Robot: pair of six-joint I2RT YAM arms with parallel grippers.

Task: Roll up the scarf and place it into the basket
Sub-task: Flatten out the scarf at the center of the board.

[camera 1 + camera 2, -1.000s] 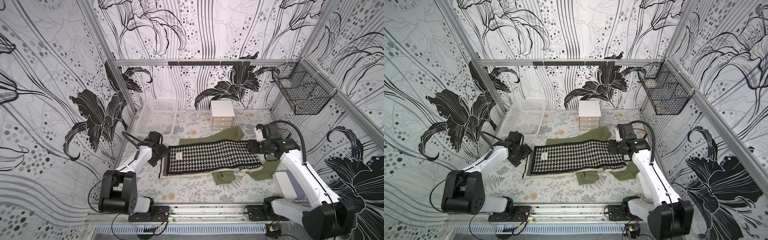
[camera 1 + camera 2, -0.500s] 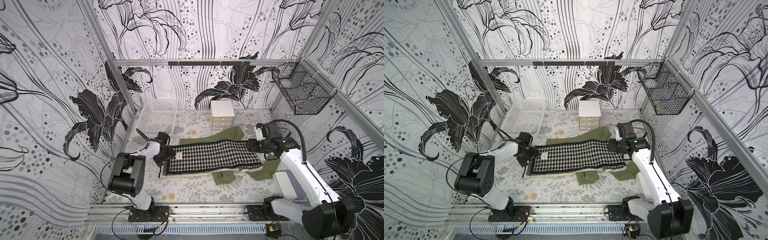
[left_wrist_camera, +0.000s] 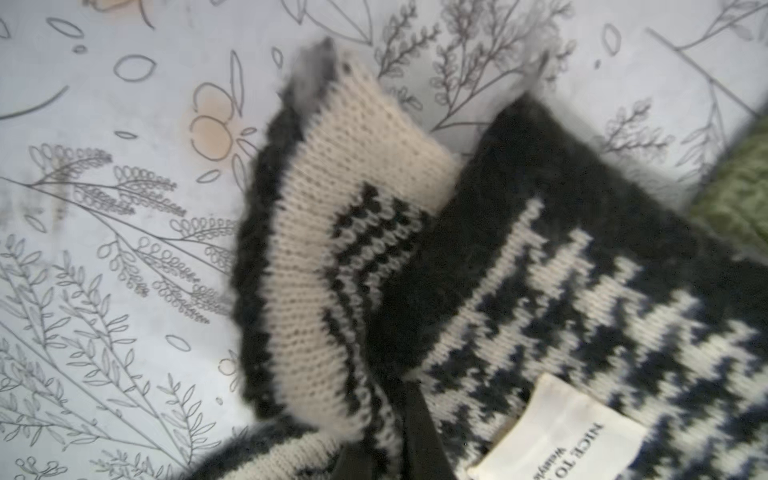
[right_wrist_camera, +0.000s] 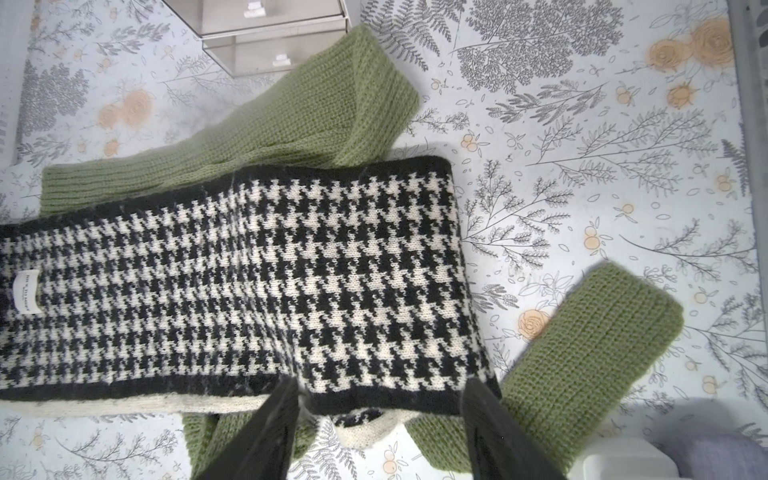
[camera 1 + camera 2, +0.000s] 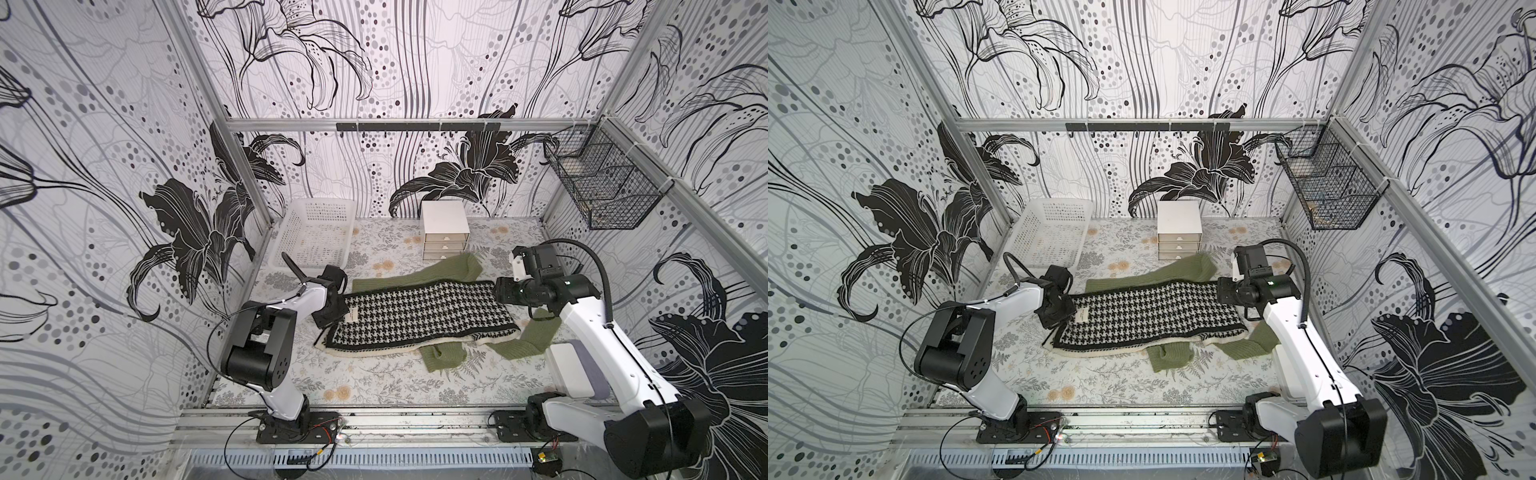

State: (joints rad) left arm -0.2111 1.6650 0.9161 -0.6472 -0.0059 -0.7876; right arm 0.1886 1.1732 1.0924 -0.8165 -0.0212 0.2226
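Top views, room: patterned panels close in the bench (image 5: 374, 382) on its left, far and right sides; its floral sheet lies flat.
Scarf (image 5: 419, 316): black-and-white houndstooth, spread flat mid-bench with its long axis running left to right. It lies over a green knit (image 5: 451, 270) that shows on the far and near sides.
Basket (image 5: 291, 226): white, empty, in the far left corner, near the scarf's left end.
Left gripper (image 5: 332, 313): closed on the scarf's left end. The left wrist view shows that edge pinched up, cream underside turned out.
Right gripper (image 4: 382, 386): jaws apart over the right end, holding nothing.
Key relation: the scarf stretches rightward from the left gripper, so a roll would likely run left to right. The left arm is nearer the basket. The green knit may drag along.
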